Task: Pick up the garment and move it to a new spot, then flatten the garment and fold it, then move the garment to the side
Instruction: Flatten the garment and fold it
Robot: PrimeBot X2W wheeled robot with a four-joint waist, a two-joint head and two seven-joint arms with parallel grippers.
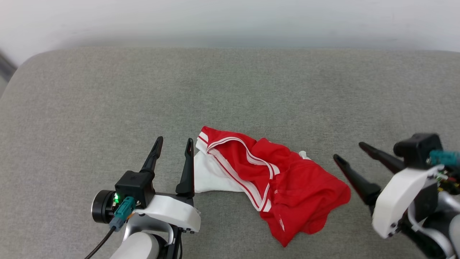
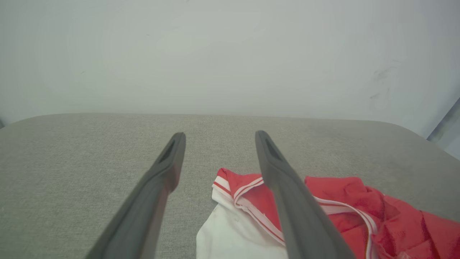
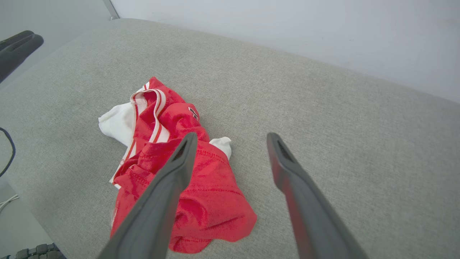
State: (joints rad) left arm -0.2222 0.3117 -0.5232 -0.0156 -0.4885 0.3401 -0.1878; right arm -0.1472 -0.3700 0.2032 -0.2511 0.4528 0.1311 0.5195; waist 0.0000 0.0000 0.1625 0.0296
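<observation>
A: Well, where was the garment (image 1: pixel 273 180)?
B: Crumpled in a soft red heap, white sleeve and striped trim showing, on the grey woven table (image 1: pixel 230 90). Flattening looked next.
A: And the fingers?
B: Left gripper (image 1: pixel 174 142) just beside its sleeve, right gripper (image 1: pixel 348 150) near its hem; both spread wide, holding nothing. Each needed a corner.

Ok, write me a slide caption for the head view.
Crumpled red garment on the grey cushion, lying between the open left jaws and open right jaws, held by neither.
</observation>
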